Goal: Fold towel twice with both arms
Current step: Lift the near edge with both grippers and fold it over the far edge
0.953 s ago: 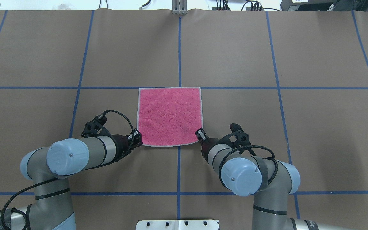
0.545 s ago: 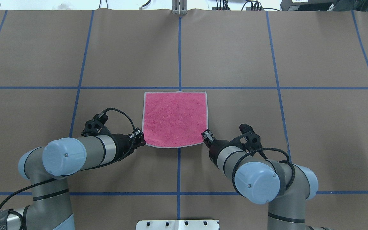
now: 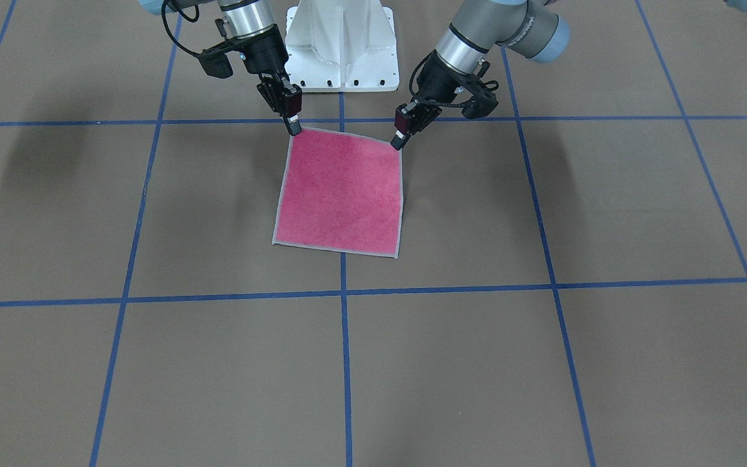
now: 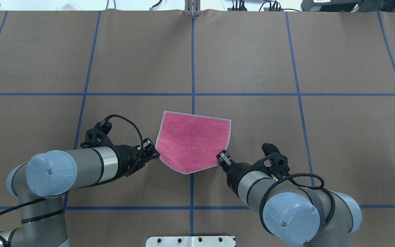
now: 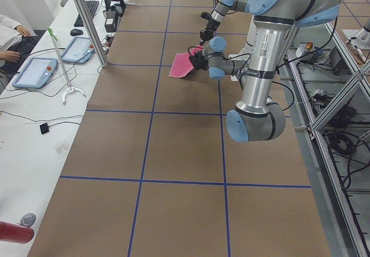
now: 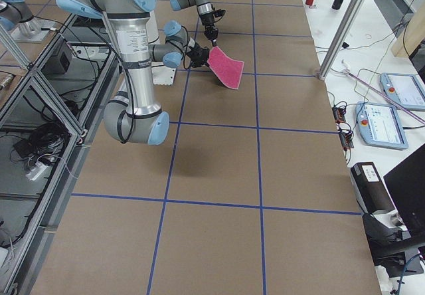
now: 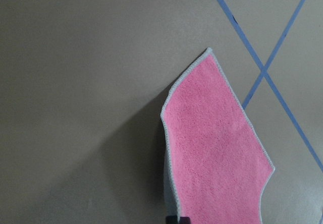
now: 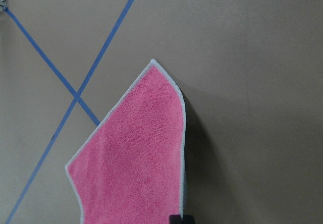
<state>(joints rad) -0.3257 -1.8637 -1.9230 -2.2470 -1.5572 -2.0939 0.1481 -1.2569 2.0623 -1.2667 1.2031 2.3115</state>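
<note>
- Brown paper covers the worktop, ruled into big squares by blue tape lines; desks with tablets run along its far side, and the white pedestal base sits at the robot's edge.
- Since a second ago, the towel has slid toward the robot. Its far edge used to lie on the blue cross line and now sits well short of it, skewed.
- Half a second back the near edge was only gently bowed; now it sags into a clear V between the two held corners.
- Both arms have pulled back too, the right arm swinging further out to its side and lower in the overhead view.
- The left fingers are pinched together on the towel's near-left corner.
- The right fingers are clamped likewise on the near-right corner.
- The front-facing view shows those two corners lifted, while the far edge appears to rest on the paper.
- Each wrist camera shows a black fingertip at the bottom of its frame, and the cloth slopes away from it to the brown paper.
- The towel is fluffy pink terry, square, with a light grey stitched rim all round.
- The fingers are black and blocky; the arms are silver-grey tubes with pale blue caps and looped black cables.
</note>
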